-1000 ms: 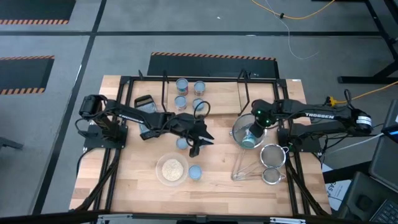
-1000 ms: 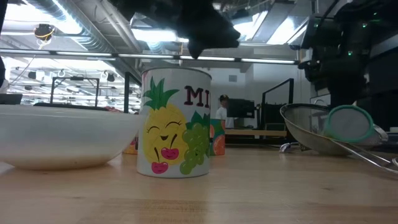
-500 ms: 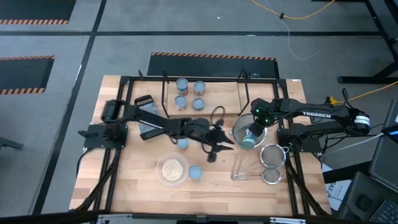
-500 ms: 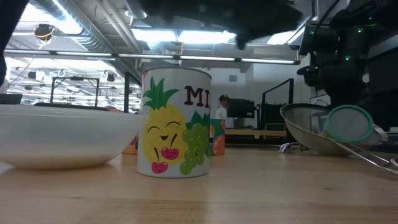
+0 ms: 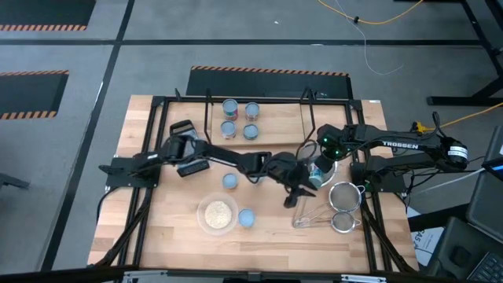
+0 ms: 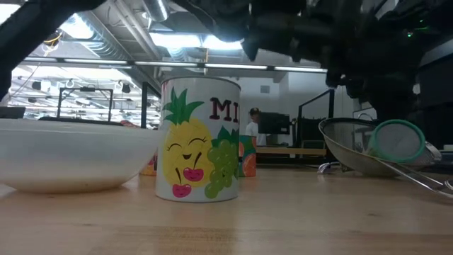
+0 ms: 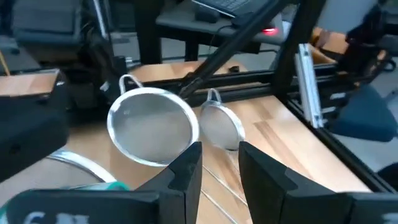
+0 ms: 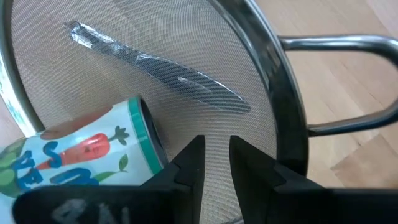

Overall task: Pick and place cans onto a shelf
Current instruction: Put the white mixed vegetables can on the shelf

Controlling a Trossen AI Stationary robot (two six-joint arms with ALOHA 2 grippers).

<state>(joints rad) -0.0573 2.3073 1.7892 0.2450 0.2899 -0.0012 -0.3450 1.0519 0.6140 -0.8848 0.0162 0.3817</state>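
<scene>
Our left gripper (image 5: pixel 296 191), jaws narrowly parted and empty, reaches toward three o'clock, probably for the can (image 8: pixel 81 155) lying in the large strainer (image 8: pixel 186 93). Our right gripper (image 8: pixel 214 163), narrow-gapped and empty, hovers over it. Four cans (image 5: pixel 240 119) already stand on the shelf (image 5: pixel 275 106) at twelve.

I read red letters "MI" on the pineapple-printed can (image 6: pixel 201 139) in the low view. I read white "TROSSEN" on the right arm (image 5: pixel 401 145) from above. Nothing else is legible.
</scene>
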